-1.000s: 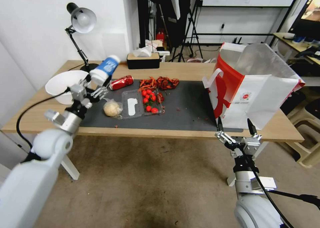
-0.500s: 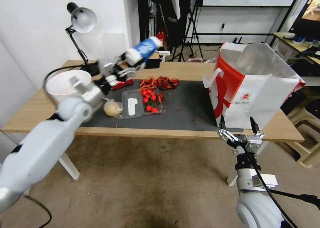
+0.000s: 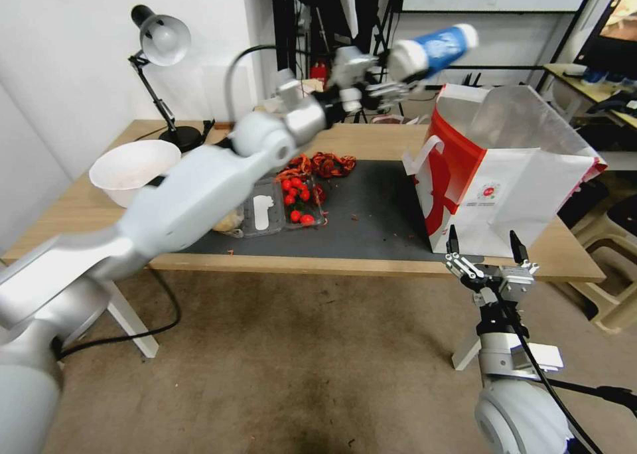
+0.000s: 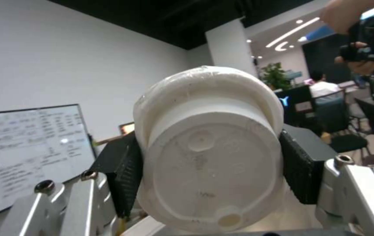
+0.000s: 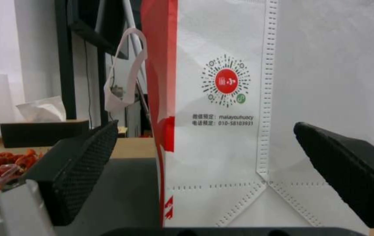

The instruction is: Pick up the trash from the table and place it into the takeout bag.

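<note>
A white-lidded cup (image 3: 434, 48) with a blue label is hanging tilted in the air above the takeout bag's (image 3: 511, 182) open mouth, at its 11 o'clock edge. The left gripper (image 3: 388, 75) is clamping it, black pads (image 4: 123, 175) pressing both sides of the cup. The bag is standing upright on the worktop (image 3: 371, 139), at 3 o'clock of the dark mat (image 3: 371, 215). The right gripper (image 3: 488, 258) is hovering wide open and empty at the worktop's near edge, just before the bag.

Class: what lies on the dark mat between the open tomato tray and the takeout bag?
Head view: between tomato tray and takeout bag, bare mat with tiny red scraps.
</note>
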Motion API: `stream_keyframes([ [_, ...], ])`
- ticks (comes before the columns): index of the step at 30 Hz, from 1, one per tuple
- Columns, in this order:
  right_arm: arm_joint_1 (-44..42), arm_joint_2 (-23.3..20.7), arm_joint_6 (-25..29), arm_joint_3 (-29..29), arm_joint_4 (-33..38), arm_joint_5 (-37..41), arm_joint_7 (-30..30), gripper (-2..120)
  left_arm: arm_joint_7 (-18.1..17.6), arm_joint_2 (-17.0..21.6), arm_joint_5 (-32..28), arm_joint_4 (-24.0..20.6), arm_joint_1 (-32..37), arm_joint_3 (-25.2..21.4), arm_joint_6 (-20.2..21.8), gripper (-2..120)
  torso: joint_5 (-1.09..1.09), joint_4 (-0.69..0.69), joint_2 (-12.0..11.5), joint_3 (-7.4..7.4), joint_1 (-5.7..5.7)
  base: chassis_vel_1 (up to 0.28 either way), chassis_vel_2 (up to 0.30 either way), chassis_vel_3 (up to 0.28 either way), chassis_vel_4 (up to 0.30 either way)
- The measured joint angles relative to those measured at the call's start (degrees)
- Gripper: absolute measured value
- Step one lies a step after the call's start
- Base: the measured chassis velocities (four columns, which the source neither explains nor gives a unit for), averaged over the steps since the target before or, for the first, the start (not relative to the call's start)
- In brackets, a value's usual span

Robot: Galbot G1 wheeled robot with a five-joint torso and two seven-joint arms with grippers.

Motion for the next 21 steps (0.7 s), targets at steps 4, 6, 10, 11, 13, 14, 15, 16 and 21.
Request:
stream_keyframes([
  [4,-0.05,-0.06,0.02,0.19,0.02,0.05,0.09,100,4.31,2.63,-3.93,1.63,-3.1,1.95,-1.88,63,0.02,0.01,0.0,0.0,0.0,0.0,0.0,0.0,0.0],
  [6,-0.08,-0.13,0.02,0.26,0.02,0.08,0.12,100,6.01,3.71,-5.77,2.3,-4.53,3.0,-2.32,63,0.0,0.02,0.0,0.0,0.0,0.0,0.0,0.0,0.0],
  [10,0.0,-0.29,0.03,0.48,-0.08,0.2,0.25,100,10.0,6.79,-11.73,4.32,-9.54,7.53,-3.34,63,0.03,0.01,0.0,0.0,0.0,0.0,0.0,0.0,0.0],
  [11,0.08,-0.33,0.03,0.52,-0.14,0.24,0.28,100,10.98,7.54,-13.32,5.07,-11.22,9.18,-3.46,63,0.0,0.0,0.0,0.0,0.0,0.0,0.0,0.0,0.0],
  [13,0.21,-0.35,0.03,0.56,-0.19,0.27,0.36,100,11.64,8.11,-14.53,5.67,-12.76,10.6,-3.54,63,-0.01,0.01,0.0,0.0,0.0,0.0,0.0,0.0,0.0],
  [14,0.37,-0.36,0.02,0.55,-0.26,0.27,0.4,100,11.97,8.47,-15.33,6.05,-13.98,11.76,-3.55,63,0.0,0.01,0.0,0.0,0.01,0.0,0.0,0.0,0.0],
  [15,0.37,-0.36,0.02,0.55,-0.26,0.27,0.4,100,11.97,8.47,-15.33,6.05,-13.98,11.76,-3.55,63,0.0,0.01,0.0,0.0,0.01,0.0,0.0,0.0,0.0],
  [16,0.47,-0.36,0.02,0.56,-0.31,0.27,0.43,100,12.21,8.71,-15.95,6.37,-15.07,12.8,-3.57,63,0.02,0.02,0.0,0.0,0.0,0.0,0.0,0.0,0.0],
  [21,0.66,-0.37,-0.01,0.56,-0.39,0.27,0.48,100,12.46,9.02,-16.98,6.94,-17.0,14.57,-3.57,68,0.03,0.02,0.0,0.0,0.0,0.0,0.0,0.0,0.0],
])
